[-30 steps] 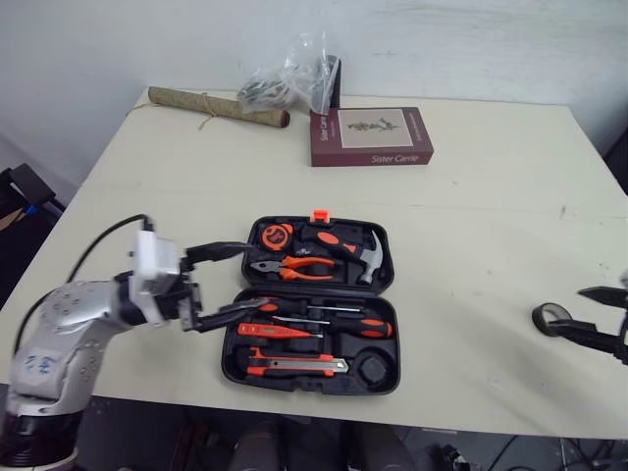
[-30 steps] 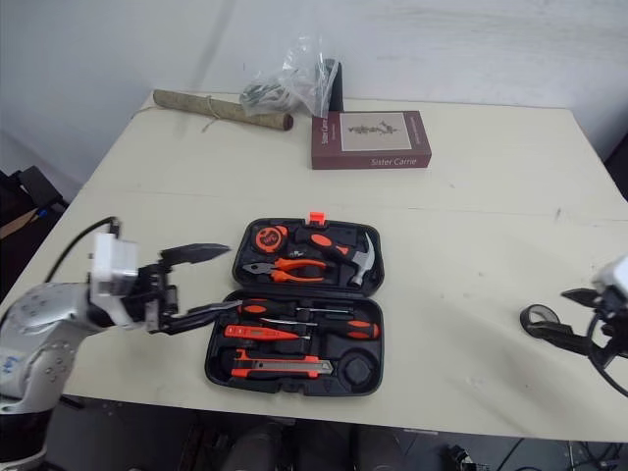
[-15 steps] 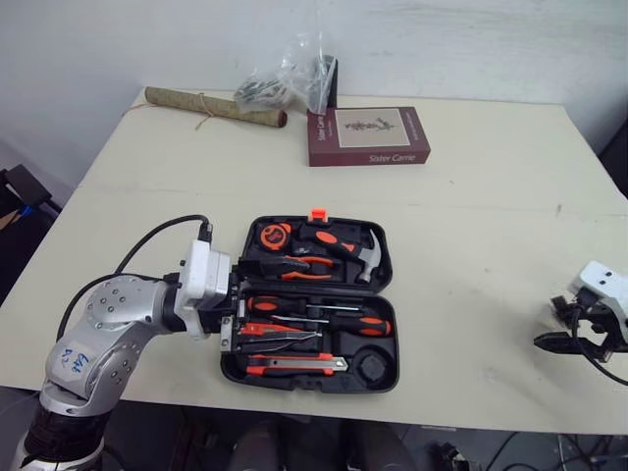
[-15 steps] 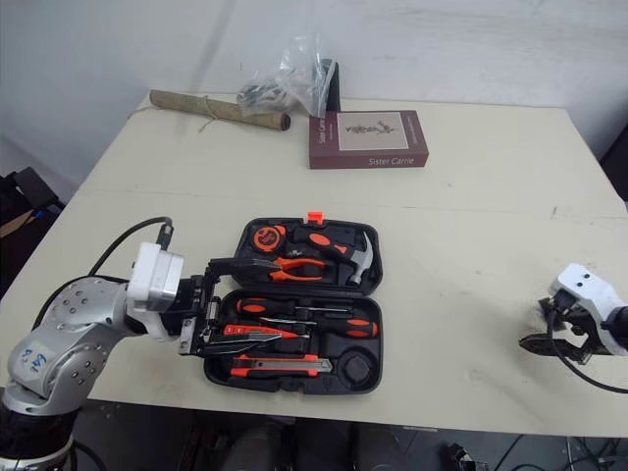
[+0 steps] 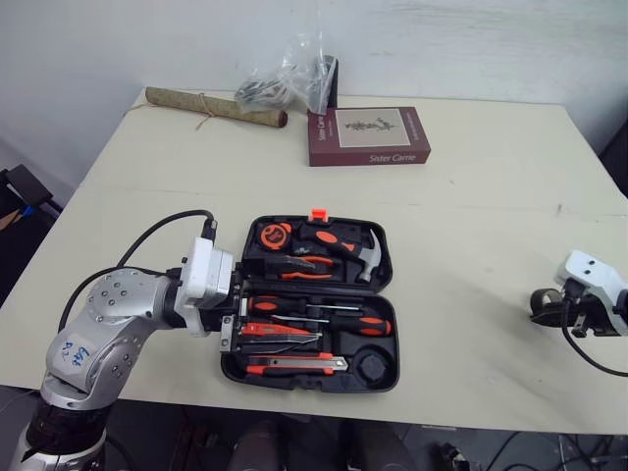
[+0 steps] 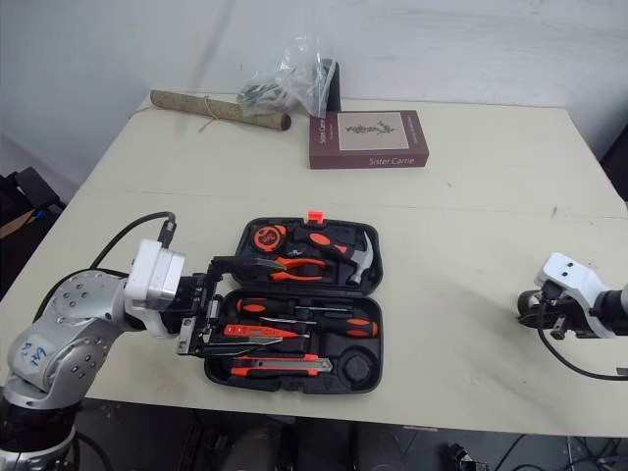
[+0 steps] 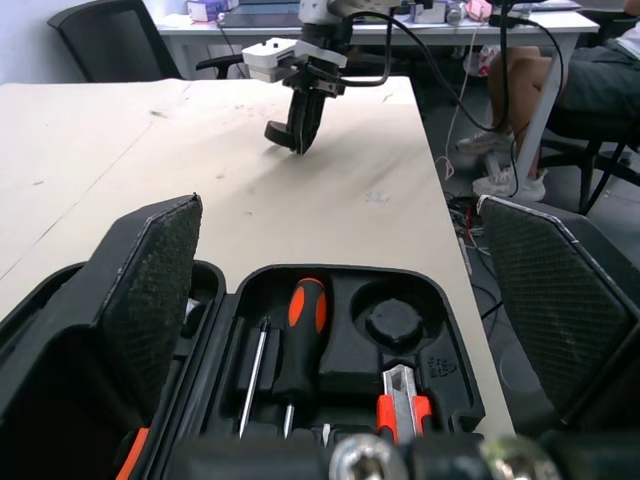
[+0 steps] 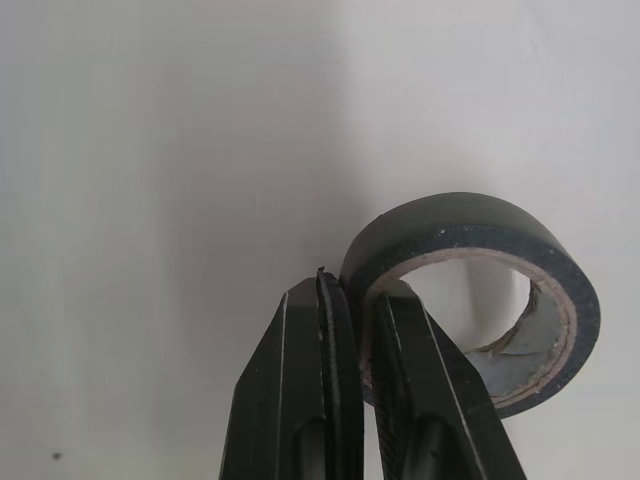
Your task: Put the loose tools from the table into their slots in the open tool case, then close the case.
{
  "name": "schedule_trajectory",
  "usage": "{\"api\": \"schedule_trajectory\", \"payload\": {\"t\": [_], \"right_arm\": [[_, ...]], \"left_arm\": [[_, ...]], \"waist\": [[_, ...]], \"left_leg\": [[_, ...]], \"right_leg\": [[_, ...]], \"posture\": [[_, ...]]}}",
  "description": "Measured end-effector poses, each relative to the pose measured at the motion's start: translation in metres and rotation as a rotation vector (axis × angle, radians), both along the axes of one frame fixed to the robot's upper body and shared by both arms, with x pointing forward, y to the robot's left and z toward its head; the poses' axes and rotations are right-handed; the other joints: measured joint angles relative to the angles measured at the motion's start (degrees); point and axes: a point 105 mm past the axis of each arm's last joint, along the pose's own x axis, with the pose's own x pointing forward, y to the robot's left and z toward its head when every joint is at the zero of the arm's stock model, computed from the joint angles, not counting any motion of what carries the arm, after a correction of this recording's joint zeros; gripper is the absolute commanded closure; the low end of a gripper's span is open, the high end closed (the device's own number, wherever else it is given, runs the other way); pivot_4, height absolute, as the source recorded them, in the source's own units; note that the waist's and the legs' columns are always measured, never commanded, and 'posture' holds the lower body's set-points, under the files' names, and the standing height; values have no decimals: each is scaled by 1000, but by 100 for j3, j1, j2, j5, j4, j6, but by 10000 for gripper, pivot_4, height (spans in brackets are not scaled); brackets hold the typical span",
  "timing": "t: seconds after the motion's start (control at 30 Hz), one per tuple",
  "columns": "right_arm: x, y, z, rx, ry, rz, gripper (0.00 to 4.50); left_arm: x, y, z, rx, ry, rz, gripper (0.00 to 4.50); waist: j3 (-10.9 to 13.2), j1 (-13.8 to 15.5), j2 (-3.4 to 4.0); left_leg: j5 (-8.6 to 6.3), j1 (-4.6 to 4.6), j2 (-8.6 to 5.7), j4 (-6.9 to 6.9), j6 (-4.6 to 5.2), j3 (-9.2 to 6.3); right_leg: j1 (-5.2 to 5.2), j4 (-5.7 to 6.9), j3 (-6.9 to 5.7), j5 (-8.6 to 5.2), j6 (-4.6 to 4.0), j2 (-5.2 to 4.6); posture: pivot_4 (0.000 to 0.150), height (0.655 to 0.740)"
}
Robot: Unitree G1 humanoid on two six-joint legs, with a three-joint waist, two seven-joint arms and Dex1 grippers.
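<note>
The black tool case (image 5: 389,294) lies open mid-table, holding a hammer (image 5: 368,251), pliers (image 5: 294,265), screwdrivers (image 5: 361,326) and a utility knife (image 5: 294,366). Its round recess (image 5: 373,365) is empty. My left gripper (image 5: 245,299) is open at the case's left edge, its fingers (image 7: 150,290) spread over the tools. Far right near the table's edge, my right gripper (image 5: 551,308) is shut on the wall of a black tape roll (image 8: 470,250), one finger inside the ring and one outside. The left wrist view shows that roll (image 7: 280,135) low at the tabletop.
A maroon book (image 5: 370,135), a rolled paper tube (image 5: 216,106) and a clear plastic bag (image 5: 289,77) lie along the table's far side. Bare tabletop (image 5: 471,275) separates the case from the tape. A seated person's legs (image 7: 560,90) show beyond the table's right edge.
My right gripper came down over the tape roll and closed on its wall. My left arm swung in to the case's left edge and has held there since.
</note>
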Motion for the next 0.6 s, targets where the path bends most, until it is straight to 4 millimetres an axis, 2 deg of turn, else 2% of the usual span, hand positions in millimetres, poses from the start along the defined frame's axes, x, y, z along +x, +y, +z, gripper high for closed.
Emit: {"api": "schedule_trajectory", "payload": {"t": [0.07,0.17,0.23,0.3,0.37,0.43,0.6], "right_arm": [[-2,21,8,40,11,91,44585],[-6,75,38,158,12,272,44585],[-20,120,62,241,21,432,44585],[-35,151,70,290,54,559,44585],[-55,180,60,325,129,697,44585],[-69,200,49,360,202,783,44585],[-73,215,25,271,240,892,44585]], "left_arm": [[-1,1,-1,4,-7,-9,0],[0,9,-7,48,11,-12,0],[-2,16,-15,100,34,-22,0],[-3,19,-19,117,30,-17,0],[-2,23,-26,126,52,6,0],[-4,24,-31,127,74,13,0],[-12,25,-39,157,88,13,0]], "waist": [[1,0,2],[11,-24,16],[13,-24,18],[15,6,8],[16,37,4],[16,18,4],[16,-4,3]], "left_leg": [[0,0,0,-1,0,0],[0,-1,3,-1,-2,-2],[3,-2,6,-12,-9,-10],[1,-5,6,-13,-13,-22],[-5,-24,-2,-4,-2,-34],[-14,-34,-12,8,14,-34],[-24,-88,-15,54,32,-39]], "right_leg": [[0,0,0,0,0,0],[-8,8,1,0,0,1],[-13,7,-3,0,-1,2],[-6,-2,-13,-1,-2,1],[-10,-8,-14,-1,-2,-7],[-12,-7,-14,0,-1,-20],[-45,5,-19,4,7,-26]], "posture": [[1500,7400],[1500,7400],[1500,7400],[1500,7400],[1500,7400],[1500,7400],[1500,7400]]}}
